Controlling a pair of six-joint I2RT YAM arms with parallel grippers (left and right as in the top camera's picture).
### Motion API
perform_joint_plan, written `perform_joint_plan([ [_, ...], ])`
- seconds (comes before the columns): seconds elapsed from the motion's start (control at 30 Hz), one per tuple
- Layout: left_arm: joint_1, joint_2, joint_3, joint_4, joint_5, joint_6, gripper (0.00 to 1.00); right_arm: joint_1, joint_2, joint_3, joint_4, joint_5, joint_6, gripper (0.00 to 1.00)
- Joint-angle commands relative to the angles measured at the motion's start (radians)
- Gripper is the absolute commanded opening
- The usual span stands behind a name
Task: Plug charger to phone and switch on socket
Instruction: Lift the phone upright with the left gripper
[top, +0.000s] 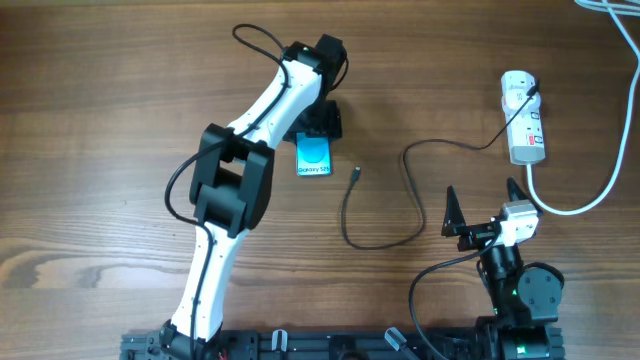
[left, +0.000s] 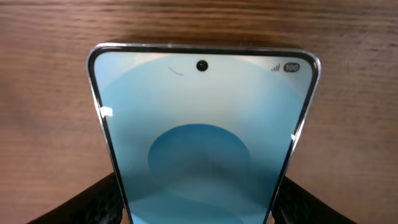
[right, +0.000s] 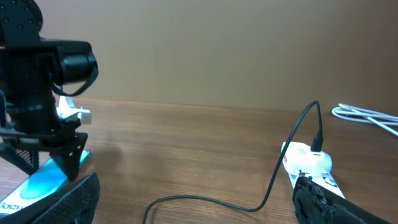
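Gaping wide, the right claw (top: 481, 188) sits closest to the robot's side of the table (top: 100, 100), holding nothing. The charger (top: 445, 145) loops on the wood just to its left, touching neither finger. A little farther on, the tip (top: 357, 174) lies loose on the wood, just to the right of the phone (top: 314, 157) and apart from it. The phone lies screen up, its "Galaxy" end toward the robot. At its far end stands the left claw (top: 317, 133), closed to the phone's width: in the wrist view a black finger (left: 81, 202) meets each long edge (contact looks firm, though the pads themselves are cut off by the frame). Well off to the right, beyond the right claw, lies the socket (top: 524, 130), with the charger's plug (top: 533, 92) seated at its far end. Its lead (top: 585, 208) curves away toward the table's right edge. Whether the switch is on cannot be told.
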Motion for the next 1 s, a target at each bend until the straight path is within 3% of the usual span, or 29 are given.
perform_joint_plan([
  [0.0,0.018,-0.141,0.001,-0.037,0.002,0.005,0.73,0.002,-0.006,-0.001,0.003,0.014,-0.011,1.00],
  [0.1,0.018,-0.190,0.001,-0.065,0.024,0.005,0.73,0.002,-0.006,-0.001,0.003,0.014,-0.011,1.00],
  [0.27,0.022,-0.275,0.001,-0.108,0.190,0.005,0.73,0.002,-0.006,-0.001,0.003,0.014,-0.011,1.00],
  [0.67,0.088,-0.356,0.001,-0.144,1.150,0.068,0.74,0.002,-0.006,-0.001,0.003,0.014,-0.011,0.99],
  [0.8,0.124,-0.356,0.001,-0.143,1.342,0.065,0.74,0.002,-0.006,-0.001,0.003,0.014,-0.011,1.00],
  [0.97,0.182,-0.356,0.001,-0.144,1.482,0.056,0.74,0.002,-0.006,-0.001,0.003,0.014,-0.010,1.00],
])
